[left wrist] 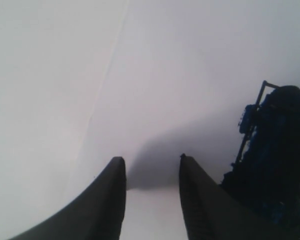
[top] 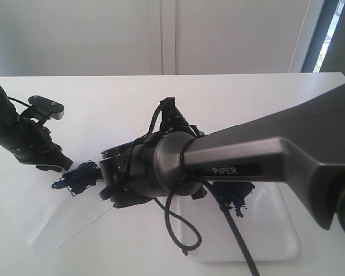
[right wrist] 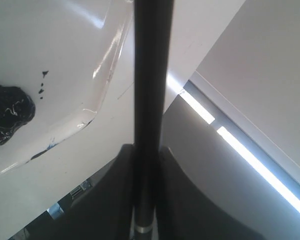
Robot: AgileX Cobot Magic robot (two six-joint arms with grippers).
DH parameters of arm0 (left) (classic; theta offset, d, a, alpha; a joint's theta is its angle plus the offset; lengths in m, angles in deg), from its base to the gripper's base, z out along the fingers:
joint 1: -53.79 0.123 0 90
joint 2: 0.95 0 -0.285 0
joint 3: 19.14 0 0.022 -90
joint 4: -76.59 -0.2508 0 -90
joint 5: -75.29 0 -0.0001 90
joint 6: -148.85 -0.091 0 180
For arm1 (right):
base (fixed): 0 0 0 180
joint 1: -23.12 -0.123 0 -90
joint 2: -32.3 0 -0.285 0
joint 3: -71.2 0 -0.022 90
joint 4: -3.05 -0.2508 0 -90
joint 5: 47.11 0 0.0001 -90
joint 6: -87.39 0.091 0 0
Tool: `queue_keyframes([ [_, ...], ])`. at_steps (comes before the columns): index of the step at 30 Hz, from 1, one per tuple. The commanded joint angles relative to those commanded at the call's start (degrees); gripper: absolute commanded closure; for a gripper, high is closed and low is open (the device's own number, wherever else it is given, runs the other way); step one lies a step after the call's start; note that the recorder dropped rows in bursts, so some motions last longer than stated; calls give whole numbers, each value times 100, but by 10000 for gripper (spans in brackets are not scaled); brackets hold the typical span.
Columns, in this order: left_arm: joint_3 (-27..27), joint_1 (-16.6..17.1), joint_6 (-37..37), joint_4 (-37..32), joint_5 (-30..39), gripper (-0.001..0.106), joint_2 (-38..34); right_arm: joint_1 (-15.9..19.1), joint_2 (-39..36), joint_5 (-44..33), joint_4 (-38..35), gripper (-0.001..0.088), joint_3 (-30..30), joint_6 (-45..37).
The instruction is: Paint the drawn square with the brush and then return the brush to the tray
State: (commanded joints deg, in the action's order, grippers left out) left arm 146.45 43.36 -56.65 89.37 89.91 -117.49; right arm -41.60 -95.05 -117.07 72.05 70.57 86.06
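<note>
Seeing the square [top: 79, 177] on the paper [top: 52, 227], left side of the desk [top: 115, 103], smeared dark blue inside. Got the brush [right wrist: 151, 90] clamped by its black handle in the right claw [right wrist: 146, 150], hovering near the tray. Can't make out the bristles. Spotted the tray [top: 273, 233] under the right arm, blue blotch in it. Left claw [left wrist: 152, 159]? Spread apart, nothing in it, right next to the square.
</note>
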Motion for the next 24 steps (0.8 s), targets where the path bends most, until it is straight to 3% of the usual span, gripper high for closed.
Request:
queue_keyframes([
  [13, 0, 0, 0, 0, 0, 641, 0, 26, 0, 0, 16, 868, 0, -2],
  [18, 0, 0, 0, 0, -15, 641, 0, 26, 149, 0, 487, 868, 0, 663],
  [24, 0, 0, 0, 0, -16, 641, 11, 99, 614, 0, -154, 868, 0, 1046],
])
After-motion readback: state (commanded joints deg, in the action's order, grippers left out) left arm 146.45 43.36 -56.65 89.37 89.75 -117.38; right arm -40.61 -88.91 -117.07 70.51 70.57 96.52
